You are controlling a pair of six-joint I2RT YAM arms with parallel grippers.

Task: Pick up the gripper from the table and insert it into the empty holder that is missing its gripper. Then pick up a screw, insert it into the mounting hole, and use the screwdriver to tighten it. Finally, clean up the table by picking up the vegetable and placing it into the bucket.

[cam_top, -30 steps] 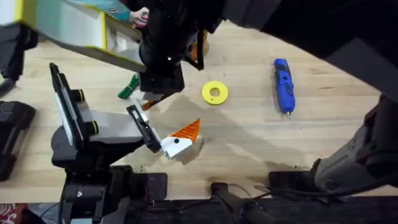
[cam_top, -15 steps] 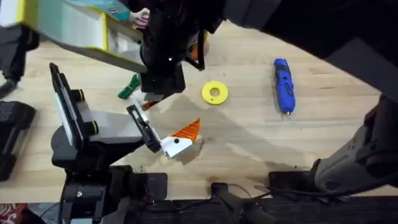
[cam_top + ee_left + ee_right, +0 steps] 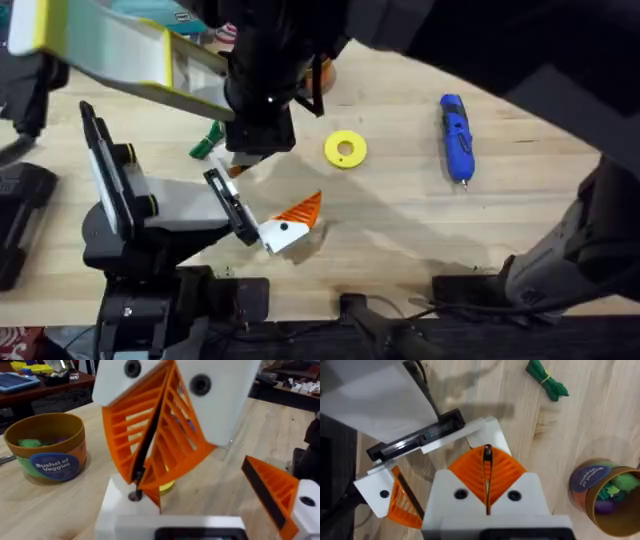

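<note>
At the near edge of the pale wooden desk (image 3: 400,230) the left arm reaches right, and the left gripper (image 3: 200,485) is spread wide. One side carries an orange ribbed pad (image 3: 270,490). The other is the bare white holder (image 3: 120,510), with a small dark hole in its top face. Just above that holder hangs the right gripper (image 3: 137,480) on an arm that reaches across from the right. Its two orange pads are closed on a small dark screw, and their tip is just beside the hole. In the right wrist view the screw sits at that tip. A little farther off, a yellow disc (image 3: 345,149) lies flat on the wood. The green vegetable (image 3: 207,140) lies to the left of the right gripper, apart from it. The blue screwdriver (image 3: 455,135) lies well off to the right, with its pale tip pointing near. Farther back stands the bucket (image 3: 45,447), upright, with green and purple toys inside and a blue label reading "Bushel of Veggies". Past the desk's far edge the room holds dark, cluttered tables (image 3: 50,380).
</note>
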